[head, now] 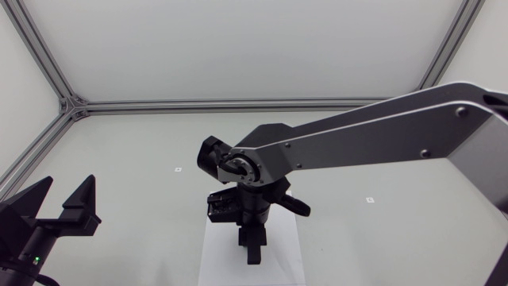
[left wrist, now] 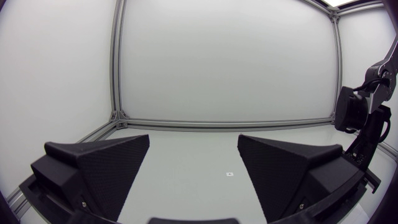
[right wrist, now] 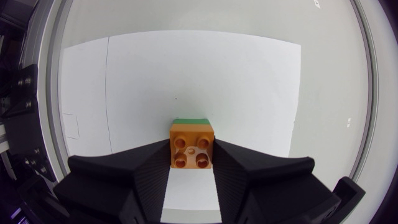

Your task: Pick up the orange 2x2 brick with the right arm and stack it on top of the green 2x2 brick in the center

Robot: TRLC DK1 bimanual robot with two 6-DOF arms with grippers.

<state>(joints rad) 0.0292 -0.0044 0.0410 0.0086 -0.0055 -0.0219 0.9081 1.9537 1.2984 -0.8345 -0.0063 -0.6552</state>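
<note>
My right fingers (right wrist: 149, 171) gripped the orange 2x2 brick (right wrist: 192, 147) from 2 sides, over the green 2x2 brick (right wrist: 191, 121), whose edge showed just beyond it, above the white sheet (right wrist: 249, 93) on the desk (head: 381, 159). My left fingers (left wrist: 106, 165) stood wide open.

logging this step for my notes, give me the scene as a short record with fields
orange brick: studs up, over the green brick
green brick: on the white sheet, only one edge showing past the orange brick
right gripper: shut on orange brick
left gripper: open, empty, away from the bricks
stack seated: cannot tell
</note>
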